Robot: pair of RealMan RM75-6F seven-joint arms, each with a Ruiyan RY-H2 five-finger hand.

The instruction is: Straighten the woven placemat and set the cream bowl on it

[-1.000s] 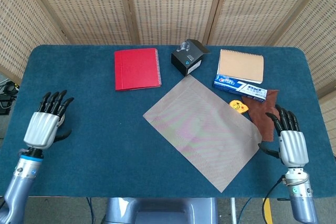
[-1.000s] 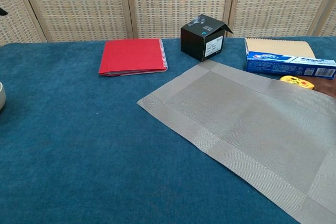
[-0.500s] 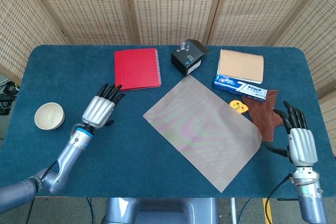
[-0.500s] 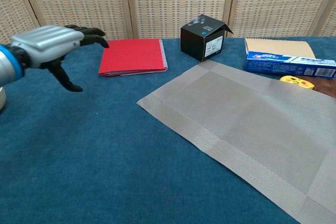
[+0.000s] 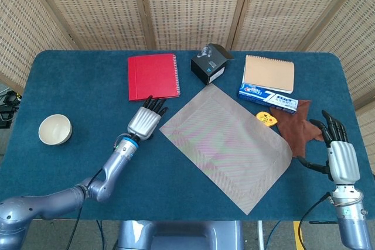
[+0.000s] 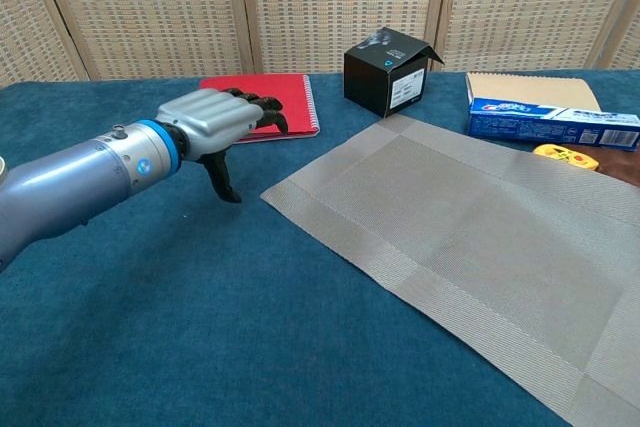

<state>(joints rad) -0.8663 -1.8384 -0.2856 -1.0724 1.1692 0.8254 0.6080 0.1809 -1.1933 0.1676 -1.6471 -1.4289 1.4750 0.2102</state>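
Note:
The grey woven placemat (image 5: 227, 144) (image 6: 460, 237) lies skewed like a diamond at the table's middle right. A cream bowl (image 5: 54, 129) stands alone near the left edge, seen only in the head view. My left hand (image 5: 145, 122) (image 6: 212, 123) hovers open, fingers stretched forward, just left of the placemat's left corner and not touching it. My right hand (image 5: 340, 155) is open beside the table's right edge, to the right of the placemat, holding nothing.
A red notebook (image 5: 153, 76) (image 6: 252, 106), a black box (image 5: 210, 63) (image 6: 387, 71), a tan notebook (image 5: 269, 73), a toothpaste box (image 5: 268, 98) (image 6: 552, 123), a yellow item (image 5: 267, 118) and a brown cloth (image 5: 296, 130) lie around the mat's far and right sides.
My left hand has travelled right from beside the bowl to the placemat's left corner. The right hand has risen slightly. The placemat and bowl have not moved.

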